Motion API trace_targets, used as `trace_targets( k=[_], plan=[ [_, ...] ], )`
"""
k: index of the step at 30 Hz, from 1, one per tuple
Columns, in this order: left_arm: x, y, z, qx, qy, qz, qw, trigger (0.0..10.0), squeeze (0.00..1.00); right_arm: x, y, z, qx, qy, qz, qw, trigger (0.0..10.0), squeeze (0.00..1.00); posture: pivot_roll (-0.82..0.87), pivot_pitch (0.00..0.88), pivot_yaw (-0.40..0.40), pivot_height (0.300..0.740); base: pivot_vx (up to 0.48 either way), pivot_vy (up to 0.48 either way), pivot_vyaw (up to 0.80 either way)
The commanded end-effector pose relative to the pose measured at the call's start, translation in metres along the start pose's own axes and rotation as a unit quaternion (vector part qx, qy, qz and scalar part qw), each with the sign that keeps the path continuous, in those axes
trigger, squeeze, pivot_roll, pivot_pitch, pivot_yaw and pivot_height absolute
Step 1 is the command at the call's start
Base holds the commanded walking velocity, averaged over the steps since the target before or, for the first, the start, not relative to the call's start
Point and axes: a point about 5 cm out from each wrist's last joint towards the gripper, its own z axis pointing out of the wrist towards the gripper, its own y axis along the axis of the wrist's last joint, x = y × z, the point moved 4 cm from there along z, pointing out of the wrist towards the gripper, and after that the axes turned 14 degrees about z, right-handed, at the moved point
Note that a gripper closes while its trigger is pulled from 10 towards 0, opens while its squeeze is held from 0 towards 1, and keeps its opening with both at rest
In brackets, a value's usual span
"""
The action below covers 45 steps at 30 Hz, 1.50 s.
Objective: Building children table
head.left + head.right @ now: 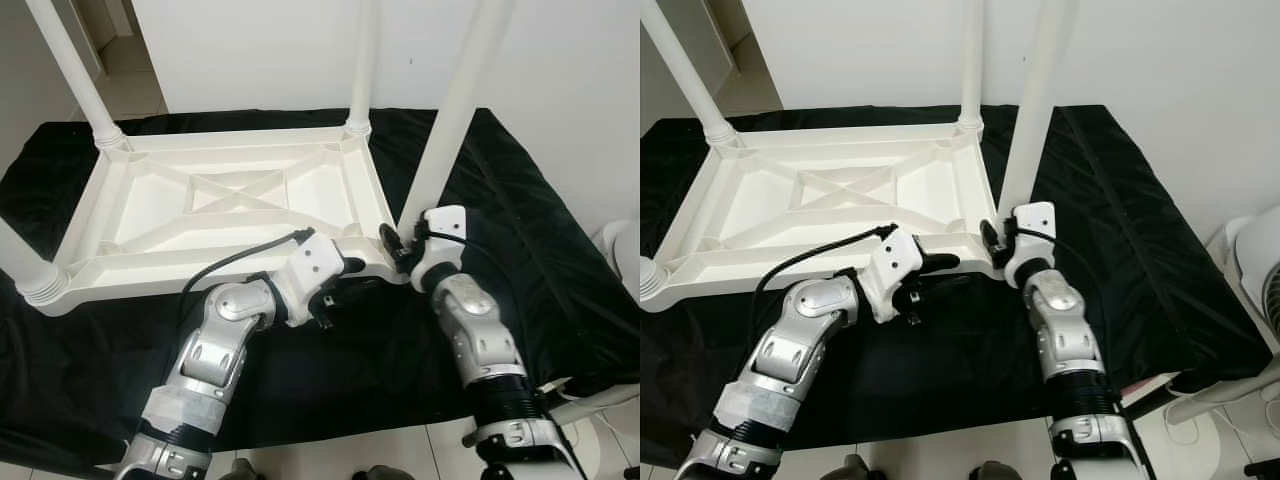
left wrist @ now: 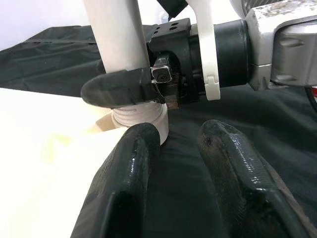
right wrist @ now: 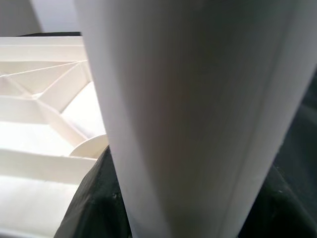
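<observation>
Clamping the fourth leg (image 1: pixel 455 110) at the tabletop's (image 1: pixel 150 215) near right corner on the black cloth (image 1: pixel 530 230), right gripper (image 1: pixel 402 243) is needing vertical alignment while left gripper (image 1: pixel 345 285) is hovering unclenched alongside.

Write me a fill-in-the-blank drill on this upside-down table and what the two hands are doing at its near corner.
1. The white table lies upside down on a ____ cloth.
2. The right hand is shut on the base of a table ____.
3. The left hand rests at the table's near ____, by the leg.
4. The frame's middle ribs form an ____ shape.

Missing words: black; leg; corner; X
</observation>
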Motion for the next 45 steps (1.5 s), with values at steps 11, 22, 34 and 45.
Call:
trace_targets(
  k=[11, 22, 34, 45],
  plan=[
    [0.013, -0.018, -0.002, 0.050, 0.085, 0.002, 0.995, 10.0, 0.00, 0.021, -0.012, -0.018, -0.010, -0.117, 0.046, 0.992, 10.0, 0.00, -0.13, 0.020, 0.030, 0.740, 0.000, 0.000, 0.00],
    [0.019, -0.018, -0.006, 0.053, 0.094, 0.011, 0.994, 10.0, 0.00, 0.010, -0.008, -0.020, -0.008, -0.108, 0.074, 0.991, 10.0, 1.00, -0.12, 0.016, 0.027, 0.740, 0.000, 0.000, 0.00],
    [0.019, -0.015, -0.001, 0.053, 0.081, 0.012, 0.995, 10.0, 0.00, -0.013, 0.004, -0.019, 0.031, 0.058, -0.014, 0.998, 10.0, 0.00, -0.14, 0.020, 0.043, 0.740, 0.000, 0.000, 0.00],
    [0.016, -0.009, 0.004, 0.040, 0.075, 0.011, 0.996, 10.0, 0.00, -0.006, 0.006, -0.016, 0.068, 0.198, -0.086, 0.974, 10.0, 0.00, -0.14, 0.021, 0.049, 0.740, 0.000, 0.000, 0.00]
  ],
)
